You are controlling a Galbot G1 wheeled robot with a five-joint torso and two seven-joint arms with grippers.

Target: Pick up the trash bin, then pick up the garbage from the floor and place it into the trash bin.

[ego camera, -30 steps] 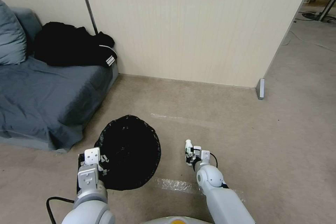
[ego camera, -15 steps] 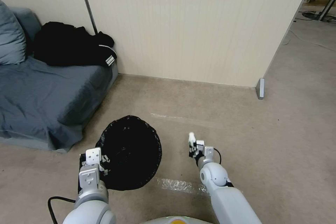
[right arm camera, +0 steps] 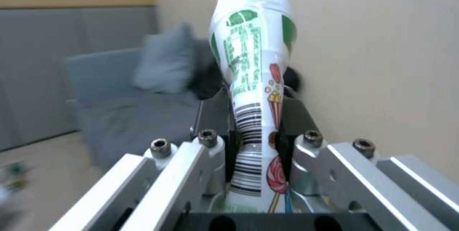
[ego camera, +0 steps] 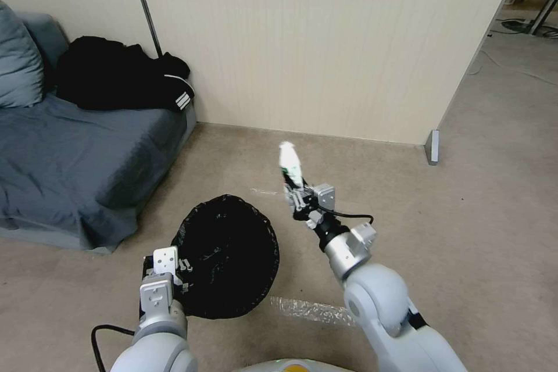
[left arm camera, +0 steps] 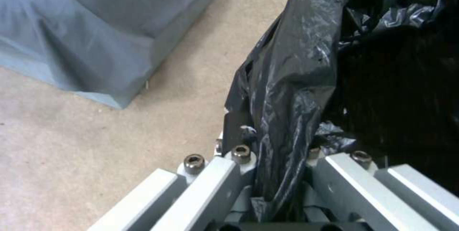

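Observation:
The trash bin (ego camera: 229, 256), its black bag liner spread over the rim, is at my lower left. My left gripper (ego camera: 174, 272) is shut on its left rim; the left wrist view shows the crinkly liner (left arm camera: 292, 80) pinched between the fingers (left arm camera: 239, 173). My right gripper (ego camera: 299, 197) is raised to the right of the bin's far edge, shut on a piece of garbage, a small white plastic bottle (ego camera: 289, 164) that points up. In the right wrist view the bottle (right arm camera: 253, 76) has green print and a barcode and stands clamped between the fingers (right arm camera: 210, 159).
A grey sofa (ego camera: 70, 157) with a black garment (ego camera: 116, 72) stands at the left. A beige partition wall (ego camera: 325, 40) runs across the back and ends at a metal foot (ego camera: 432, 147). A clear tape strip (ego camera: 308, 309) lies on the carpet near my base.
My right gripper has risen from near the floor with the bottle and moved forward and left, toward the bin. The bin in my left gripper has shifted slightly right.

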